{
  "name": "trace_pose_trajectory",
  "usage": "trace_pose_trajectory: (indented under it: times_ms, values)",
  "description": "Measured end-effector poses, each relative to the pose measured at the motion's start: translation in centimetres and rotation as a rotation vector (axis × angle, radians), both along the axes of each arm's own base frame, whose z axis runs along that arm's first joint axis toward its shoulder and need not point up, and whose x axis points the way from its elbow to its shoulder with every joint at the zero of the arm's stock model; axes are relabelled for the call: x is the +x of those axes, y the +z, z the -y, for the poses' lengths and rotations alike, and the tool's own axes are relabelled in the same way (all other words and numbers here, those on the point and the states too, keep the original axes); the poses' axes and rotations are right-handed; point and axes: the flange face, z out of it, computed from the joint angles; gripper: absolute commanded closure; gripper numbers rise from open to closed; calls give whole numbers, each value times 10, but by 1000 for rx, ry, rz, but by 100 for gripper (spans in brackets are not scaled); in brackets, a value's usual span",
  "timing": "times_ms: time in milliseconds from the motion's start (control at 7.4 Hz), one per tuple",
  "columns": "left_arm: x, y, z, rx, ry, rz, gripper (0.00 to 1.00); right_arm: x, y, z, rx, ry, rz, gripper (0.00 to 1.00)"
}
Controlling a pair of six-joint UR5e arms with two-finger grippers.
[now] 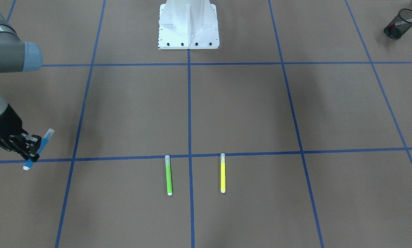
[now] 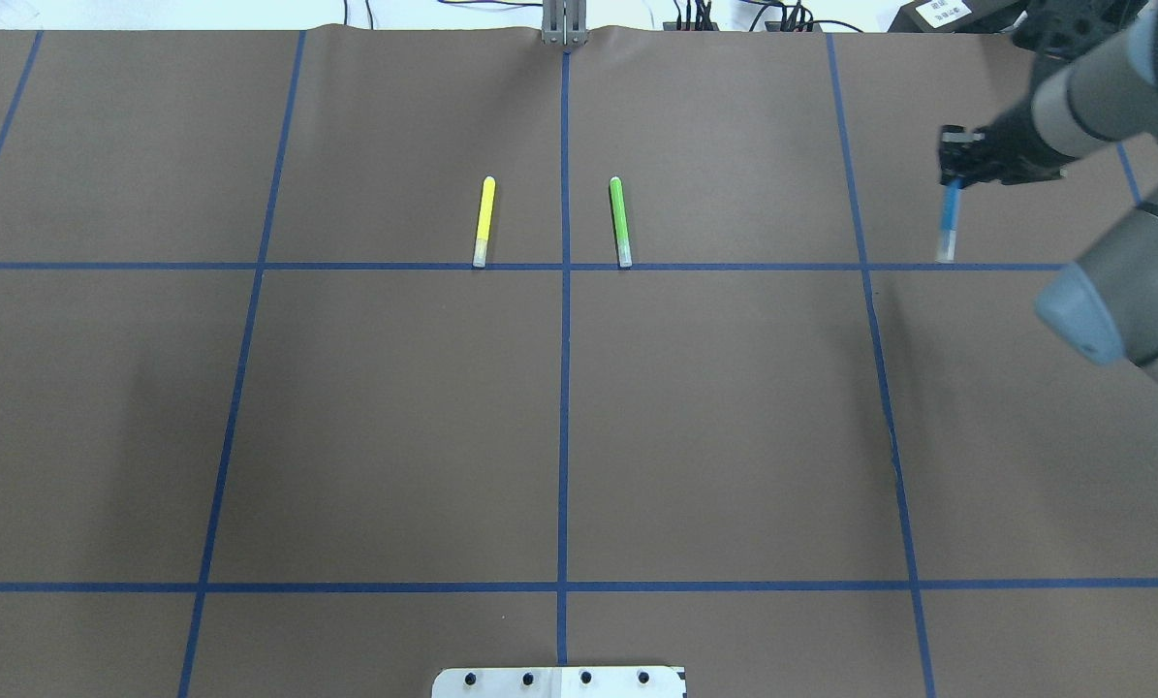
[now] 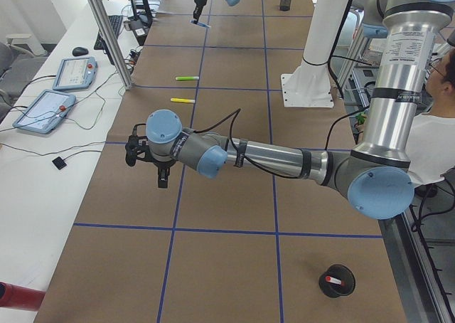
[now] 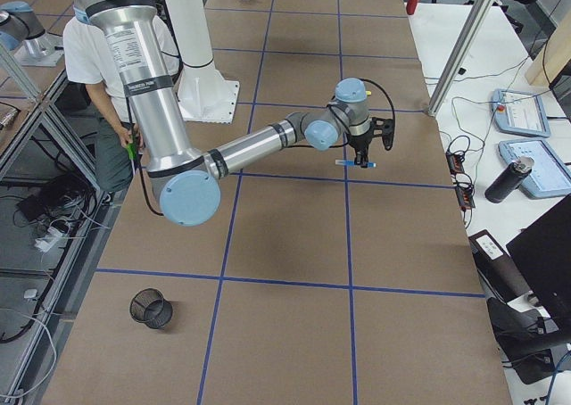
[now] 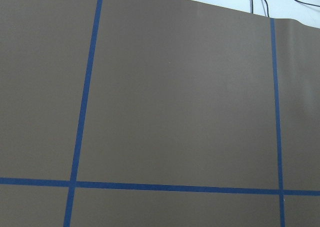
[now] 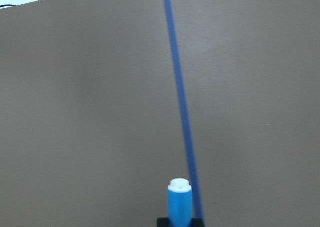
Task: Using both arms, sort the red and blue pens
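1. The blue pen point(image 1: 42, 144) is sitting at the lower left of the front-facing view. Its long axis is running diagonally, with the pale cap pointing up-right and the white tip down-left.
2. The right gripper point(image 1: 36, 149) is pinching the barrel, nearer the white-tip end.
3. The red pen point(image 1: 408, 21) is leaning in a black mesh cup point(image 1: 394, 31) at the upper right, its red cap pointing right past the rim.
4. The left gripper point(image 3: 163, 175) is hanging over the table in the left side view. Its fingers are spread.
5. A green marker point(image 1: 169, 176) and a yellow marker point(image 1: 222, 174) are lying parallel at bottom centre, one on each side of the middle tape line point(image 1: 190, 113).
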Motion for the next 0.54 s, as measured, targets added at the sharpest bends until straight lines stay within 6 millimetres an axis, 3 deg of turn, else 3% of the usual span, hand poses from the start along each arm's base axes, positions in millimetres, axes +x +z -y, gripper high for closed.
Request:
trace_pose_trajectory:
  times_ms: [405,541]
  values:
    - [10,-2,13,-2,16,0,2,142,81,-120,10,132,-103,100]
    - [11,-2,15,-4,16,0,2,178,107,-156,20,178,-109,100]
